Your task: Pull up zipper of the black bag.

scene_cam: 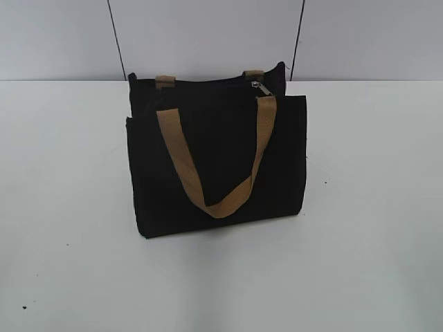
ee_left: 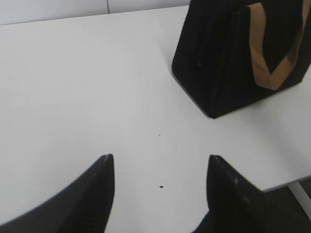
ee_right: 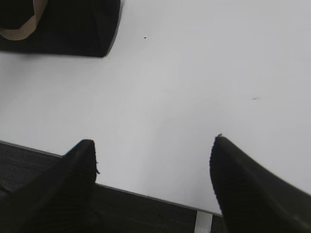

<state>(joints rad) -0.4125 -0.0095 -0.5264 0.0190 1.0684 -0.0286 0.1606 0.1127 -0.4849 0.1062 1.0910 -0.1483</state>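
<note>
The black bag (scene_cam: 214, 152) stands upright at the middle of the white table, a tan webbing handle (scene_cam: 214, 159) hanging down its front. The small silver zipper (scene_cam: 257, 86) sits on the top track near the bag's right end. Neither gripper shows in the exterior view. My left gripper (ee_left: 159, 158) is open and empty over the table, with the bag (ee_left: 218, 58) ahead at the upper right. My right gripper (ee_right: 153, 141) is open and empty above the table's front edge, with the bag's corner (ee_right: 73, 29) at the upper left.
The white table (scene_cam: 374, 207) spreads around the bag on all sides. Its front edge (ee_right: 146, 194) and dark floor show in the right wrist view. A grey wall with two dark seams (scene_cam: 114, 34) stands behind.
</note>
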